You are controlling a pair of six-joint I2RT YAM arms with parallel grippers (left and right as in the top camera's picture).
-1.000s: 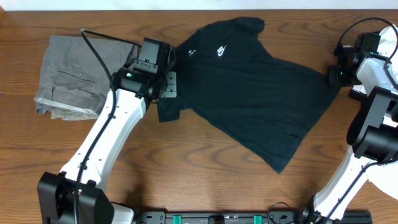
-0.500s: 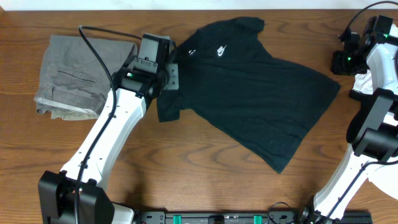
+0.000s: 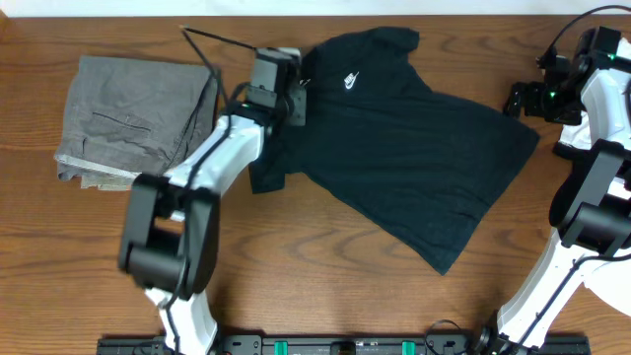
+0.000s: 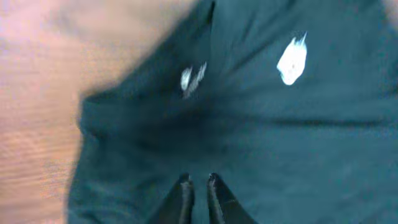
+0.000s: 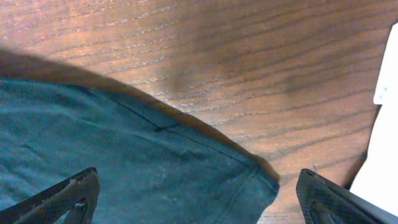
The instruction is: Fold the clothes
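Overhead, left gripper (image 3: 298, 104) closed over black T-shirt (image 3: 414, 158) shoulder, right gripper (image 3: 515, 99) spread above hem.

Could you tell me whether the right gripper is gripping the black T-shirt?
No, the right gripper stands wide open over a corner of the black T-shirt, with nothing pinched between its jaws.

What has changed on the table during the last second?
The left hand moved along the black T-shirt, from the sleeve toward the collar, and shut. The right hand opened wide and drew back from the shirt's right corner, which now lies free. The T-shirt itself and the grey trousers stayed where they were.
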